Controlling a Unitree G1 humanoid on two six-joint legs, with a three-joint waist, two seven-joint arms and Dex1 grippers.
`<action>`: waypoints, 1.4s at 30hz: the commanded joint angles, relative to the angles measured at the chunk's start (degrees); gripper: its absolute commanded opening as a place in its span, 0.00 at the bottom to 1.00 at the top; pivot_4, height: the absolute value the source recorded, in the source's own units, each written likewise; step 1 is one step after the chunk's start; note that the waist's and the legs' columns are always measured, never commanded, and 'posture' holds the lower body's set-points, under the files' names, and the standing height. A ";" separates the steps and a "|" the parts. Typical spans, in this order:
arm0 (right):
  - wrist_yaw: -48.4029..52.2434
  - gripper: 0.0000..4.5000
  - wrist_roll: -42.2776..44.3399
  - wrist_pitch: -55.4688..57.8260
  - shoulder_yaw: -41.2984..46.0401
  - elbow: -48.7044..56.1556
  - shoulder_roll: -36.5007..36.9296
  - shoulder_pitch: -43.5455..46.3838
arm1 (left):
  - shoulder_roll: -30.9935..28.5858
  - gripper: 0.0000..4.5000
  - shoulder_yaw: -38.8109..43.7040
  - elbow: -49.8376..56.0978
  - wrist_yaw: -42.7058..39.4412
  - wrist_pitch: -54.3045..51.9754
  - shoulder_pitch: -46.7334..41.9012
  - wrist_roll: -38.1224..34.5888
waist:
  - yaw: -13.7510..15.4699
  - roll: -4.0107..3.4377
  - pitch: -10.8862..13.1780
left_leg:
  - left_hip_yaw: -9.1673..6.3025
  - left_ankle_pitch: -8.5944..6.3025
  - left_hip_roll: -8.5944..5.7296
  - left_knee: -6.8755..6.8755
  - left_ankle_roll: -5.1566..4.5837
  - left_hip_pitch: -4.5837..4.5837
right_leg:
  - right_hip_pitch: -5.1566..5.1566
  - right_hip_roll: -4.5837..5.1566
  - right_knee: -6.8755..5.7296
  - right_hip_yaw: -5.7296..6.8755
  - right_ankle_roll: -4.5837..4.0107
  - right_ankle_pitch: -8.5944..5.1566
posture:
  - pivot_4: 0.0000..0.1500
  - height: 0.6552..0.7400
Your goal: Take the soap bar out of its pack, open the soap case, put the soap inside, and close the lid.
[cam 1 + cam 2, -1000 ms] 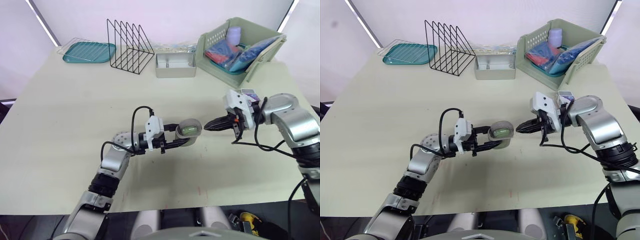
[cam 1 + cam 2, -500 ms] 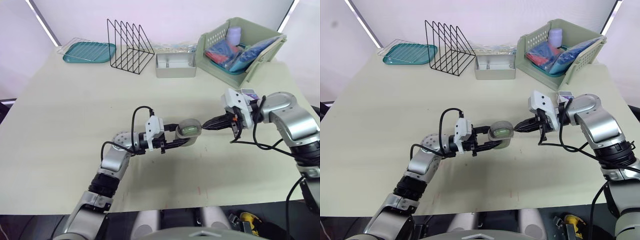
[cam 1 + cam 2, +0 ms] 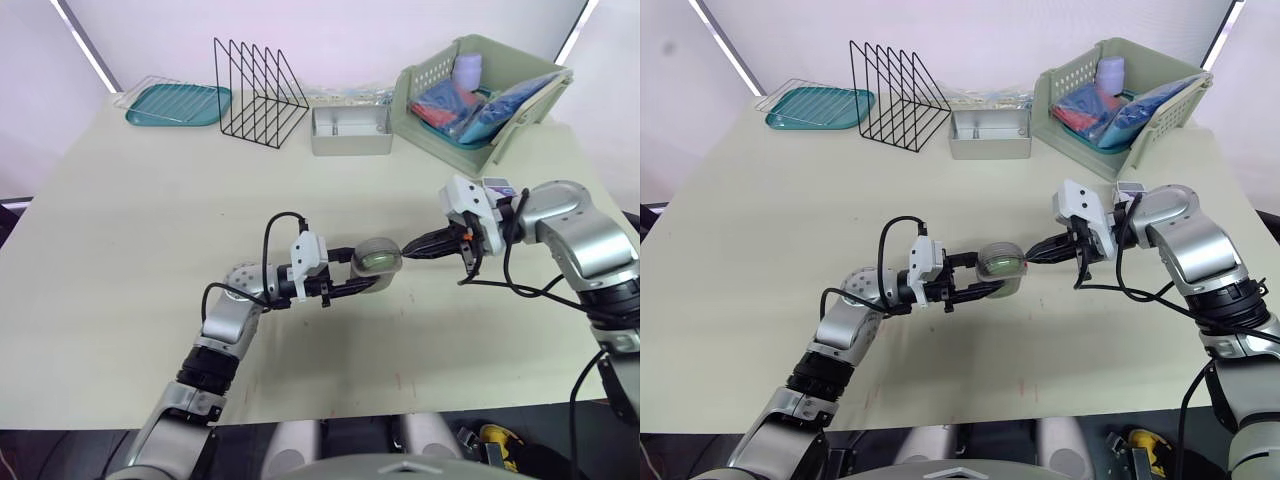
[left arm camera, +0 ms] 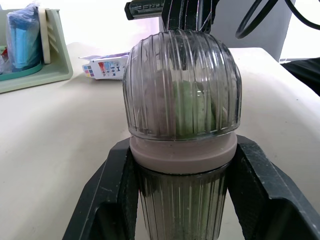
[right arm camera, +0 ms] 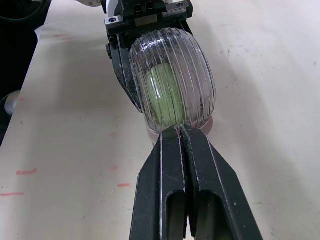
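Careful: my L gripper [image 3: 371, 268] clamps soap case [image 3: 379, 259]; R gripper [image 5: 179, 132], pinched shut, empty, may slip off ribbed lid [image 5: 172, 75].

I saw the soap case [image 3: 378, 258], two clear ribbed shells meeting at a pale rim, lid closed. It was gripped on both sides by the left gripper [image 4: 184, 147] near the middle of the table. The green soap bar [image 5: 162, 95] showed through the lid. The pack [image 4: 102, 67], a white box with coloured squares, lay flat on the table beyond.
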State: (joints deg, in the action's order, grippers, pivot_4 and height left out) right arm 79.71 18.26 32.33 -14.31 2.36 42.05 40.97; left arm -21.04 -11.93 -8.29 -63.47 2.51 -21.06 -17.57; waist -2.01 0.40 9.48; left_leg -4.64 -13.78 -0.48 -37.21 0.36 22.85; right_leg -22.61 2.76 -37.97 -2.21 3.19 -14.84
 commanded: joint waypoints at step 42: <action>-2.05 0.01 0.47 -2.96 -1.87 0.74 -3.99 2.11 | -0.82 0.42 -0.59 -0.68 0.71 -0.58 0.39 2.15 | -0.05 0.00 -0.01 | -0.03 0.00 0.00 0.00 0.00 -0.02 | 0.01 0.00 -0.01 0.01 0.00 0.00 | 1.00 1.00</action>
State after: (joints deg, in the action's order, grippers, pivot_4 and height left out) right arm 77.22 20.35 30.32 -14.61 3.41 37.64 43.43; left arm -21.17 -12.07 -8.39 -63.48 2.67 -21.28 -17.30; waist -2.06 0.40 9.47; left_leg -4.67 -13.78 -0.48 -37.21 0.36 22.82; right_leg -22.59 2.75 -37.99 -2.20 3.19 -14.84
